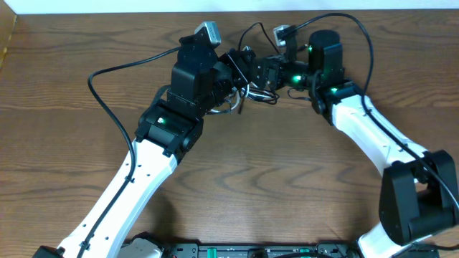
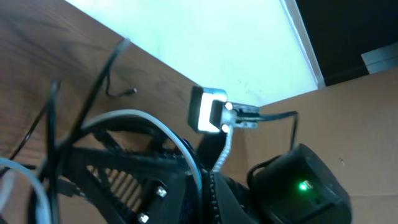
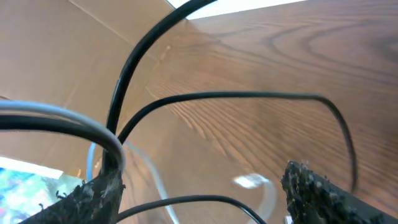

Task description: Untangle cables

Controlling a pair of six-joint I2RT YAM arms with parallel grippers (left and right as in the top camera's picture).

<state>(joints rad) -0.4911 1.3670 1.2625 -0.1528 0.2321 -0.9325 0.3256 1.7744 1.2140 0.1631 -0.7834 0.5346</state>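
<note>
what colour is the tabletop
Brown wood-grain tabletop, clearest in the overhead view.

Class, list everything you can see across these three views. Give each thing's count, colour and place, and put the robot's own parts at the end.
black cable: one, black, looped between the two grippers at the far middle of the table
white cable: one, white, tangled with the black one, arching over the left gripper
table: one, brown wood, under everything
white surface: one, white, past the table's far edge
cardboard panel: one, brown, next to the white surface
left arm: one, white and black, reaching in from the near edge
right arm: one, white and black, likewise
left gripper: one, black, shut, among the cables
right gripper: one, black, open, cables crossing between its fingers
</note>
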